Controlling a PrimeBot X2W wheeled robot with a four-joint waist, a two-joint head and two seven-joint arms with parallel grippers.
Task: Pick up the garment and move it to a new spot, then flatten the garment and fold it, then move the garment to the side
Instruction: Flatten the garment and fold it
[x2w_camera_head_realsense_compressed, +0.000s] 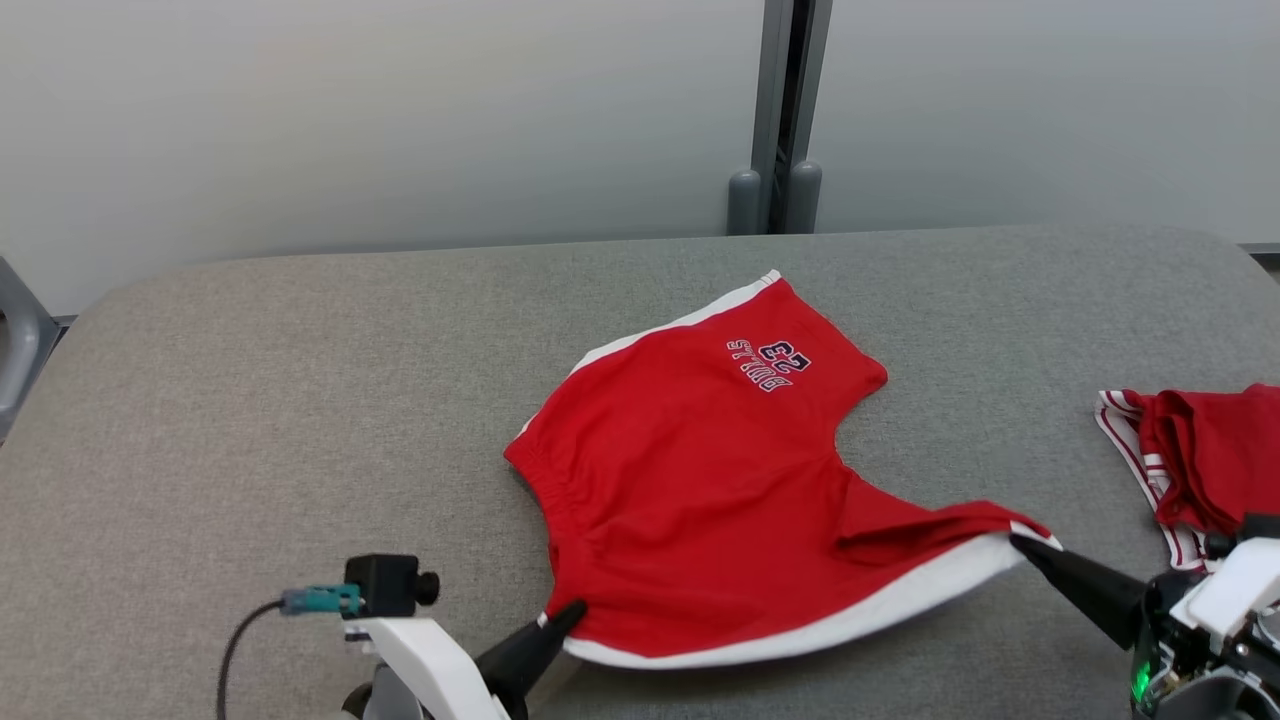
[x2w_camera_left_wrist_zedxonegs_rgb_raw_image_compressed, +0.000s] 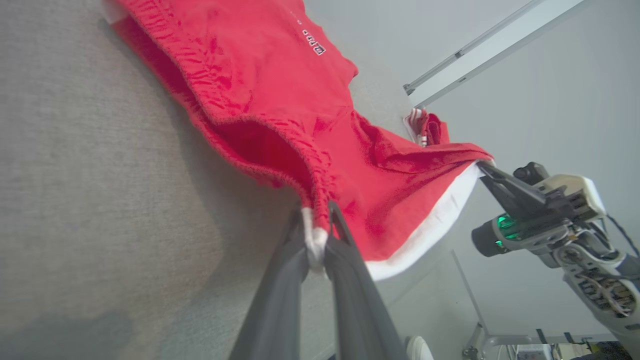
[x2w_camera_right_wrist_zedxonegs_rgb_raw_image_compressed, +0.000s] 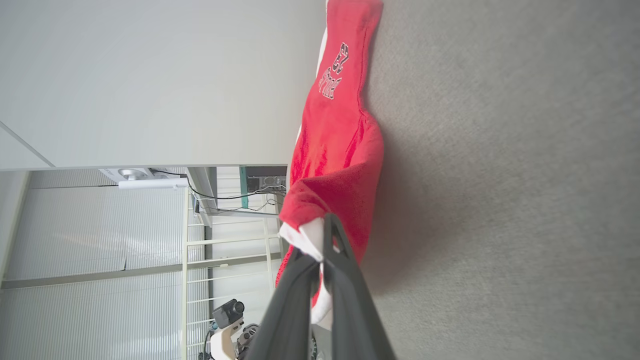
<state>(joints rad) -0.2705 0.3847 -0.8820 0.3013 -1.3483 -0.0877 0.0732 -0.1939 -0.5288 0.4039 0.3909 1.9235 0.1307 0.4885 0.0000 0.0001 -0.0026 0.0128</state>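
- Left of the red shorts (x2w_camera_head_realsense_compressed: 690, 470) the grey table (x2w_camera_head_realsense_compressed: 300, 400) is bare; a gripper can pass there freely;
- behind the shorts a bare strip reaches the far edge; the wall post (x2w_camera_head_realsense_compressed: 775, 100) stands beyond it;
- on the right a second red garment (x2w_camera_head_realsense_compressed: 1200, 450) lies near; a narrow bare gap separates them.

White forearm (x2w_camera_head_realsense_compressed: 425, 655), dark tapered fingers (x2w_camera_head_realsense_compressed: 530, 650) (teal plug (x2w_camera_head_realsense_compressed: 320, 600), black cable (x2w_camera_head_realsense_compressed: 238, 645)).

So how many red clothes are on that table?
2. Red shorts in the middle of the table; a second red garment bunched at its right edge, partly out of frame.
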